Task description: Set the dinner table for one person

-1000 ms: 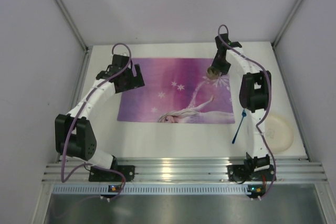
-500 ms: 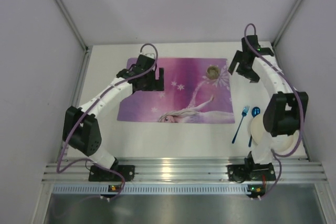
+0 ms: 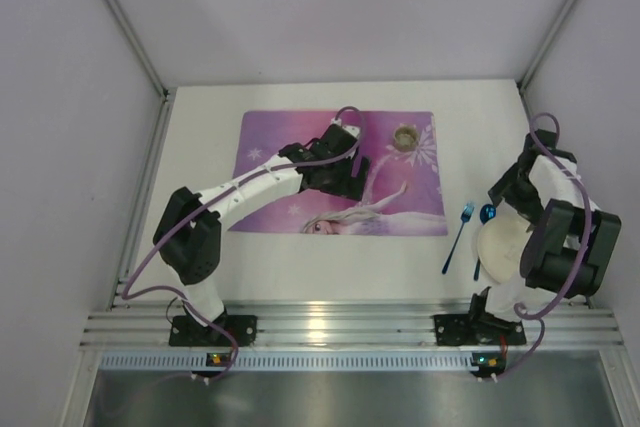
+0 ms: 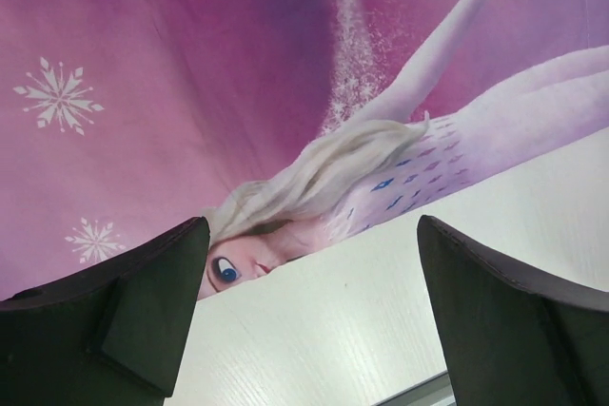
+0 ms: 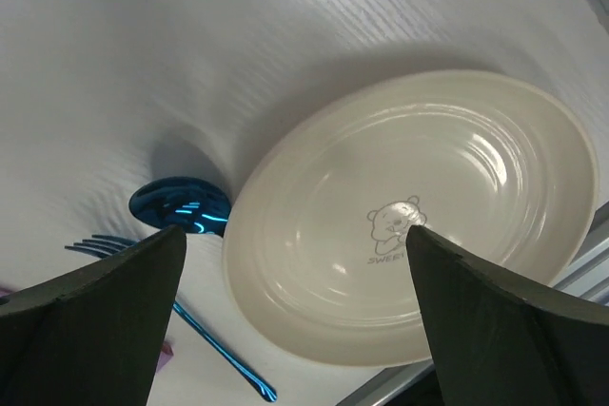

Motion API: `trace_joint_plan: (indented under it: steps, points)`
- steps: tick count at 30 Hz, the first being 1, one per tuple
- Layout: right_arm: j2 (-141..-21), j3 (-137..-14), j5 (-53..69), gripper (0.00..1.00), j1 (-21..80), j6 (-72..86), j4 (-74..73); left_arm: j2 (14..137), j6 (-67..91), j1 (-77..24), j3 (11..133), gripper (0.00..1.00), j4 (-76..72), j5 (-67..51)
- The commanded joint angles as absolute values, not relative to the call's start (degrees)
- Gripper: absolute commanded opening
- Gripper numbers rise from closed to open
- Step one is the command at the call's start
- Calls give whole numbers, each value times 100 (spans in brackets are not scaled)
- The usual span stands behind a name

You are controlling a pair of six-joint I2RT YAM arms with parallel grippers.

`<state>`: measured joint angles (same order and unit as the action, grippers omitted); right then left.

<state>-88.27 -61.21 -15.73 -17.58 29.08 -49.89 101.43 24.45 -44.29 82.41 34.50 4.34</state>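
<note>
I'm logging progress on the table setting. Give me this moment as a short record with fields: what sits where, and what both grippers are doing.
placemat: flat, mid-table
cup: on the placemat's far right corner
plate: on the bare dinner table, right of the placemat
fork: on the table, between placemat and plate
spoon: its bowl shows at the plate's rim
left gripper: open, empty, over the placemat's near edge
right gripper: open, empty, above the plate

Robot lab cell: white table (image 3: 400,267) boxed in by plain panels (image 3: 60,97), aluminium rail (image 3: 350,325) up front, two arms (image 3: 250,185) bolted to it.
</note>
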Motion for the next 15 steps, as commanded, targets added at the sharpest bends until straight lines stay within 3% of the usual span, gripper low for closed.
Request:
trace_joint_plan:
  steps: [1, 15]
  points:
    - [-8912, -6275, -1512, 100, -1994, 2874, -4518, 10002, 2540, -4430, 8377, 95, 3489, 369]
    - [-9536, -6143, -1274, 96, -2496, 3278, -3718, 9914, 2356, -4430, 8367, 95, 3850, 457]
